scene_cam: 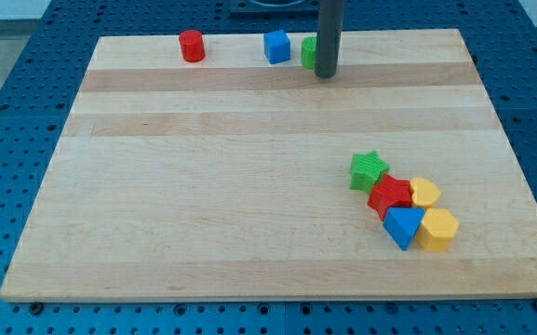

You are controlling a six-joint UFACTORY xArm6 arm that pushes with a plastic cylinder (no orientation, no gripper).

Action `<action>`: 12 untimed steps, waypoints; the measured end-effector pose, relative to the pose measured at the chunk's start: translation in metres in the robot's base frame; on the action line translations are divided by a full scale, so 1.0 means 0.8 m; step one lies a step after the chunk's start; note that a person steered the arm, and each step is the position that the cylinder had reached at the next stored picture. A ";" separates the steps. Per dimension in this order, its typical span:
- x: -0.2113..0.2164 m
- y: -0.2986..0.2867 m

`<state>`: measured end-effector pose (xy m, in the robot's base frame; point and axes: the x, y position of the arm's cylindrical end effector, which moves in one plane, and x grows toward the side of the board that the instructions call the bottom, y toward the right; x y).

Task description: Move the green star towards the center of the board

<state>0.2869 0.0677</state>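
Note:
The green star (369, 170) lies on the wooden board (212, 186) at the view's right, below the middle, touching a red star-like block (390, 195). My tip (325, 73) is near the board's top edge, far above and to the left of the green star. A small green block (309, 52) sits just left of the rod, partly hidden behind it.
A yellow heart-like block (424, 193), a blue block (403, 226) and a yellow block (437, 230) cluster with the red one, right of and below the green star. A red cylinder (192, 46) and a blue cube (276, 46) sit near the top edge.

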 end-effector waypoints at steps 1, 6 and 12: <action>0.019 0.038; 0.194 0.174; 0.265 -0.031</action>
<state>0.4989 0.0427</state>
